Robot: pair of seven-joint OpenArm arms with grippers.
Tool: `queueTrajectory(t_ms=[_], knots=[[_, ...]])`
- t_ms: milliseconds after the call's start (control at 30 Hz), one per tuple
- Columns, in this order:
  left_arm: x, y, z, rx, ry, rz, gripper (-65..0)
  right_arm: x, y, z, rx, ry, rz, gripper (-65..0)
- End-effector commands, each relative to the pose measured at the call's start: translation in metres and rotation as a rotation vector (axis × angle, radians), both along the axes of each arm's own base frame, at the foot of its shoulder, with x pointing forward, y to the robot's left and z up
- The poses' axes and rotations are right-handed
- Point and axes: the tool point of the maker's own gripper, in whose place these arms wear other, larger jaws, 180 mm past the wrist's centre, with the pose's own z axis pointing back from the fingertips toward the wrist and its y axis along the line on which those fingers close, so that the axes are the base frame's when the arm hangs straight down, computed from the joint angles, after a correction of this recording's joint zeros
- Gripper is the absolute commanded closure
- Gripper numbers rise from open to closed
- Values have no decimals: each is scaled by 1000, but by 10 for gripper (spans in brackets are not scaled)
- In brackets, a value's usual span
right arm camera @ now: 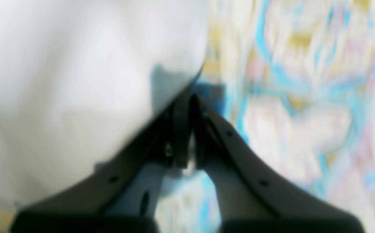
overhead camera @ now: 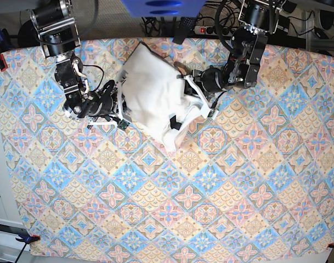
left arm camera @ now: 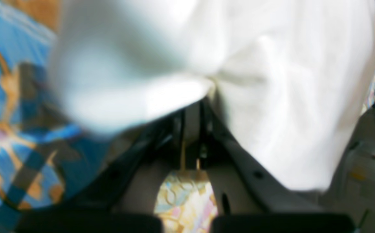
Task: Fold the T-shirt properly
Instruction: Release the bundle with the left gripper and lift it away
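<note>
T-shirt: one, white, bunched on one patterned tablecloth. My two grippers, left and right, each clamped on its cloth.

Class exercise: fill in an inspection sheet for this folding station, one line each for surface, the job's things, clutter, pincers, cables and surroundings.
Surface: patterned tablecloth in blue, orange and pink tiles, covering the table.
Job's things: white T-shirt, bunched and partly lifted near the far edge; black patch visible.
Clutter: nothing seen.
Pincers: left pincer shut on the T-shirt; right pincer shut on the T-shirt's edge.
Cables: black cables and a power strip beyond the far edge.
Surroundings: clamps at the cloth's corners; blue object at the top, unidentifiable.
</note>
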Motion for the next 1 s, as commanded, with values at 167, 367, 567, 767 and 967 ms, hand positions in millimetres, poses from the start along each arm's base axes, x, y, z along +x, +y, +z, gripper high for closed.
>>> queueTrajectory(t_ms=[167,367,567,767,967], knots=[[43,-3,10,60,-75,-21,-15,-14,-19,20,-29,-41,-34,-19],[77,-22,18,16,-137,22,-15,-31,-29,36,-38,-77,-67,-19],[111,-42,18,-25,-165,71,-15,-38,-37,62,-48,-149,-73,-19],[132,-72,27,-80,-190,94,-15,-56,-34,70,-42,-156,-66,-19],[133,-50,41,-68,-256,104,-14,-67,-13,72,-5,-152,-21,-19]])
